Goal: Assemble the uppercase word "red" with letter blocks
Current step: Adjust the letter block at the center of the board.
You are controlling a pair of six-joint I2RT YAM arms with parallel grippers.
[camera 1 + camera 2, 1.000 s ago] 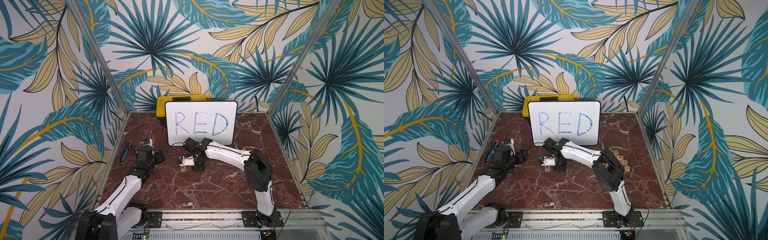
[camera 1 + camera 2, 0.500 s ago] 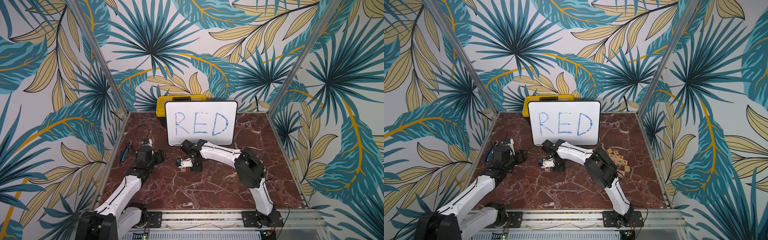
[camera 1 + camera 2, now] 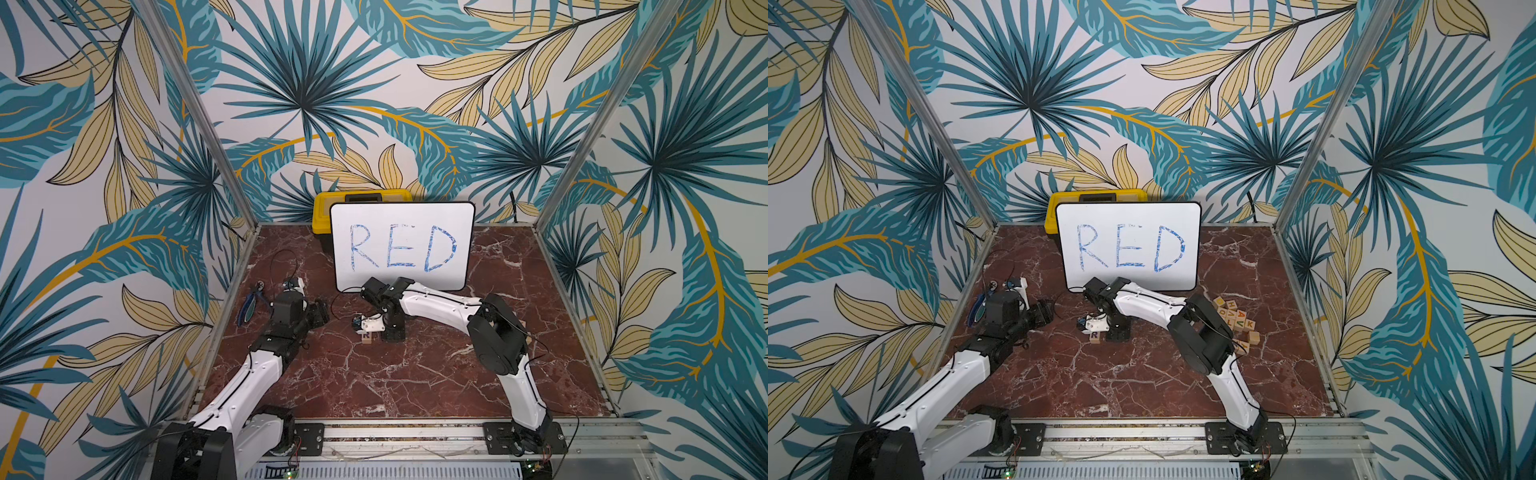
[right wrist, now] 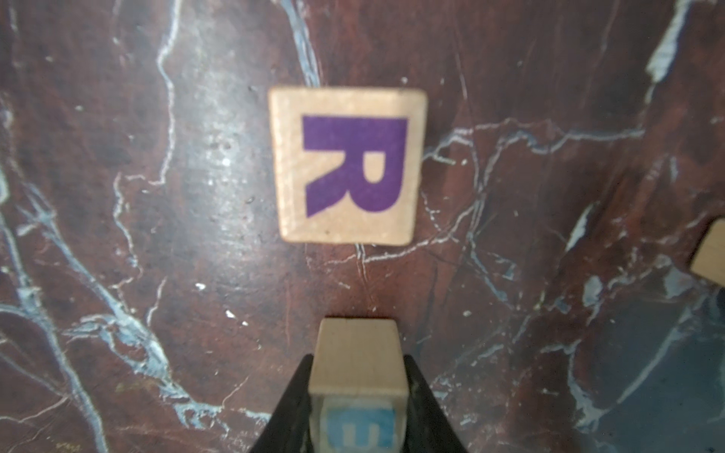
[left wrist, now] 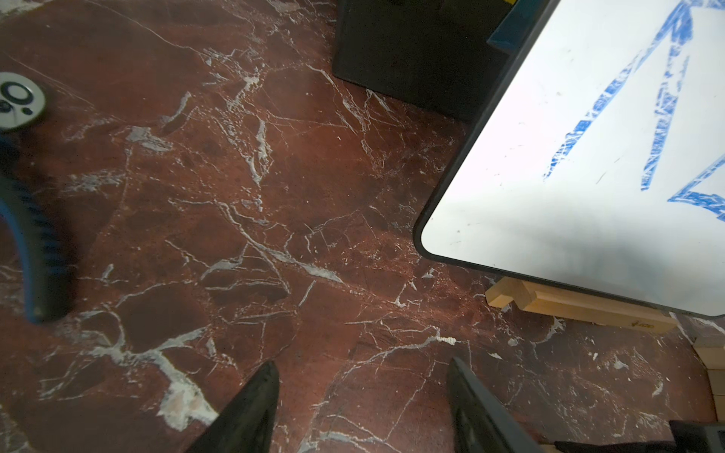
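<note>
My right claw (image 4: 357, 359) is clamped on a small wooden cube with a blue E (image 4: 357, 341), and landing too close could knock the purple-R wooden cube (image 4: 347, 166) crooked.

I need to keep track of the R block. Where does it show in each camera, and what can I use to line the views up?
Top view: R block on the table, in front of the whiteboard's left half.
Top view: same spot, whiteboard behind.
Left wrist: not in it; whiteboard in view.
Right wrist: mid-picture, beyond the E block in the right gripper.
Shared landmark: the whiteboard, absent only from the right wrist view.
</note>
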